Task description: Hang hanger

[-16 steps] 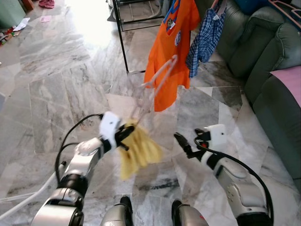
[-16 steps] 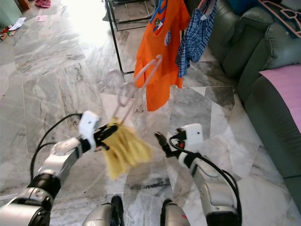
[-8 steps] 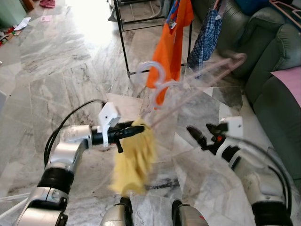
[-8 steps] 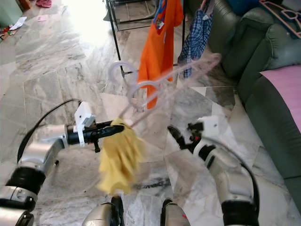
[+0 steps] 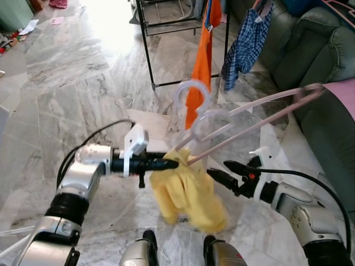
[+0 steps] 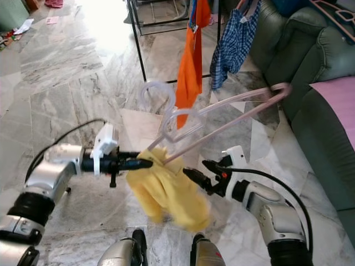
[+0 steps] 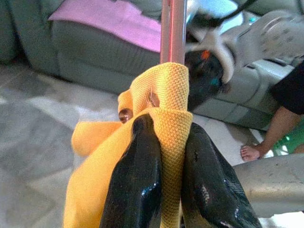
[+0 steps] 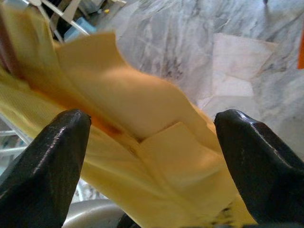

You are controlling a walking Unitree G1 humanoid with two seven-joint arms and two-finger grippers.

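Note:
A pale pink hanger (image 5: 252,117) carries a yellow garment (image 5: 188,193) that droops below its lower end. The hanger's hook (image 5: 192,92) points up toward the rack. My left gripper (image 5: 171,163) is shut on the yellow cloth where it wraps the hanger; the left wrist view shows both black fingers (image 7: 137,175) pinching a fold of it under the pink bar (image 7: 172,28). My right gripper (image 5: 219,170) is open just right of the garment. In the right wrist view its fingertips (image 8: 52,142) stand wide apart with the yellow cloth (image 8: 142,142) close in front.
A black drying rack (image 5: 145,44) stands ahead with an orange shirt (image 5: 201,61) and a blue plaid shirt (image 5: 247,41) hanging on it. A green sofa (image 5: 310,50) with a pink cloth (image 5: 345,91) lines the right side. Marble floor (image 5: 72,94) lies to the left. A person's foot (image 7: 251,152) is near the sofa.
The hanger has swung so its long end reaches lower and further right. The yellow garment has swung toward my right gripper, which has moved in beside it. The left gripper keeps its hold.

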